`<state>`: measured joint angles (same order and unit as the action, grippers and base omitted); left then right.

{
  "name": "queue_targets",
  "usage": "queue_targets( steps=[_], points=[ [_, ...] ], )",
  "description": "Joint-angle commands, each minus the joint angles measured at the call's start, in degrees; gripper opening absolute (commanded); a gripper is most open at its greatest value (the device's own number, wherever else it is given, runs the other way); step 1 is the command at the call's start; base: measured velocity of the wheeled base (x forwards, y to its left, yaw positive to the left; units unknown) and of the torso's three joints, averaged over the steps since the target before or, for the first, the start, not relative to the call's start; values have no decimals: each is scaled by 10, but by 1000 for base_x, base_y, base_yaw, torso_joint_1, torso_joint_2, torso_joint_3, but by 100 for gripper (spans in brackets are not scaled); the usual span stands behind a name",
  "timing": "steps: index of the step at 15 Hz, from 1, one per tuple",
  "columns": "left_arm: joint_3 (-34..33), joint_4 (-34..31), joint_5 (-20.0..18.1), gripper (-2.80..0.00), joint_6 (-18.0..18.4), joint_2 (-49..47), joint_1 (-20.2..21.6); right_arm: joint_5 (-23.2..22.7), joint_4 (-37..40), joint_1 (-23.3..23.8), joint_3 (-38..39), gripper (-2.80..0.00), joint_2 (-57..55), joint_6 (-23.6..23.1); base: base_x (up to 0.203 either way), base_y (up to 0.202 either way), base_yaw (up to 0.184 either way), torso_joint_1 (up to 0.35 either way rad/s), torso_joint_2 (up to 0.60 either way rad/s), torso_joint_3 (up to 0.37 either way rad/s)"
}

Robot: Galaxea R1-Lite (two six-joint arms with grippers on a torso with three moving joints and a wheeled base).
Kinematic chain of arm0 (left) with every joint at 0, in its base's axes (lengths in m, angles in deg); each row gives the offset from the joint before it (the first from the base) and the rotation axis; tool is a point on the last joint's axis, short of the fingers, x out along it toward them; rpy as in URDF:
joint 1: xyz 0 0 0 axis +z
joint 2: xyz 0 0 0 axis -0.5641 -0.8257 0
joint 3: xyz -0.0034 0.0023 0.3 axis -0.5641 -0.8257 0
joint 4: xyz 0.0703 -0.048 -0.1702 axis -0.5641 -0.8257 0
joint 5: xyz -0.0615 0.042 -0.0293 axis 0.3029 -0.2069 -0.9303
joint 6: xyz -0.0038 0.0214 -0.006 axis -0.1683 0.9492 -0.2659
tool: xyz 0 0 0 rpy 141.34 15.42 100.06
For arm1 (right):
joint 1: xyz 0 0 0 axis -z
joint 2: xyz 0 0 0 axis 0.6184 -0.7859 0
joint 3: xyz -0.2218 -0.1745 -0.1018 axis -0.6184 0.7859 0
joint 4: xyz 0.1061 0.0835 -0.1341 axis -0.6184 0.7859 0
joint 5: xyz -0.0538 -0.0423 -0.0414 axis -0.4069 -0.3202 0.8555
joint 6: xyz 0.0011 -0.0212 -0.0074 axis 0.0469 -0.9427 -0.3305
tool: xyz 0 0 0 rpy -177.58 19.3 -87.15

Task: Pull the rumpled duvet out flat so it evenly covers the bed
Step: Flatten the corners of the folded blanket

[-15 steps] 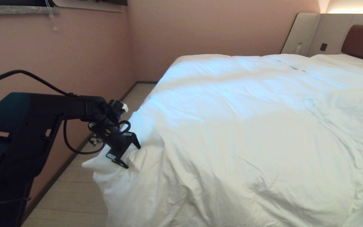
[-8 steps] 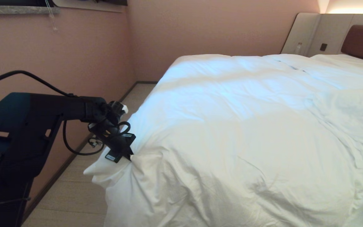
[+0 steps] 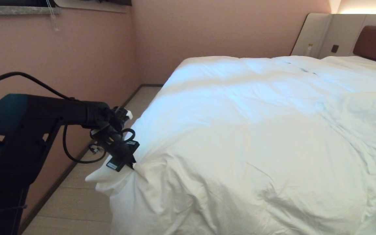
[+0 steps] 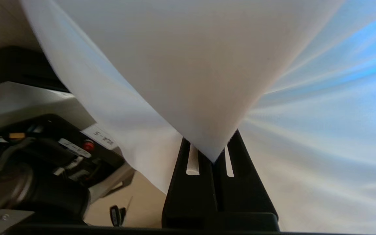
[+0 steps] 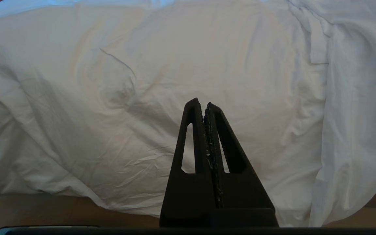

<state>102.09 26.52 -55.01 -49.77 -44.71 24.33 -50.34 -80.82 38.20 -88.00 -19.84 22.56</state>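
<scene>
White cotton, thick and puffy: the duvet (image 3: 256,137) lay spread over the bed (image 3: 375,44), rumpled along its right side, near-left corner hanging off toward the floor (image 3: 73,199). Left gripper (image 3: 132,164) was pinched tight on a fold near that corner; cloth fanned out taut from the jaws. Right gripper (image 5: 205,106) sat closed and empty, facing the duvet's hanging side. Soft, bulky, probably draggy; edges and corners looked the best hold.

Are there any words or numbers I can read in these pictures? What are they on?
None can be read.
White stickers on the left gripper: too small to read.
White label on the robot's body in the left wrist view: characters upside down and blurred, not readable.
The duvet, the wall and the headboard show no writing.
</scene>
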Motion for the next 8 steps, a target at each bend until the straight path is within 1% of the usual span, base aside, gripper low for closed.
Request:
queue_targets(
  steps=[1,3,5,8],
  points=[
    [-26,-8,9,-280,-2,5,-1,0,0,0,0,-280,0,0,0,0,0,0,0,0],
    [-49,-7,15,-280,16,10,-2,0,0,0,0,-280,0,0,0,0,0,0,0,0],
    [-76,-6,16,-280,22,19,-2,0,0,0,0,-280,0,0,0,0,0,0,0,0],
    [-86,0,16,-280,24,26,-2,0,0,0,0,-280,0,0,0,0,0,0,0,0]
  ],
)
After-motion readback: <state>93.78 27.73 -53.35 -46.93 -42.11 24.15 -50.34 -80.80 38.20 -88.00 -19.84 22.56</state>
